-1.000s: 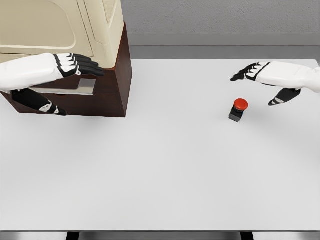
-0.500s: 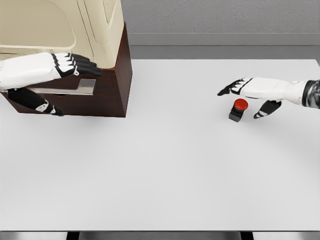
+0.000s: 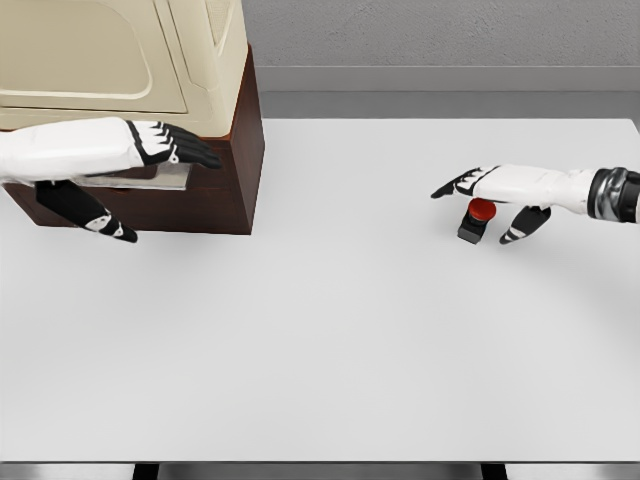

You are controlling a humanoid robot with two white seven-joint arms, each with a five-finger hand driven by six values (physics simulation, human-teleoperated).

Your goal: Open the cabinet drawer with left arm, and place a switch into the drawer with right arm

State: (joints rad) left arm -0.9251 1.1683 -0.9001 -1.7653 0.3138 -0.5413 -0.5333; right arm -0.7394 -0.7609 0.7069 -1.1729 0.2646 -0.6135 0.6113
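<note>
Red-capped switch sits just under the right robot hand.

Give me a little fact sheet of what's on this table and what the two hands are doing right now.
table: white, bears everything
cabinet: far left, cream top, dark brown base
drawer handle: grey bar, partly covered by the hand
left hand: fingers extended over the handle, thumb below
switch: red button on black base
right hand: open, spread just above the switch, no grasp

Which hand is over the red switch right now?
The right hand: its open fingers reach over the red switch on the white table. The left hand is far off, at the cabinet drawer.
</note>
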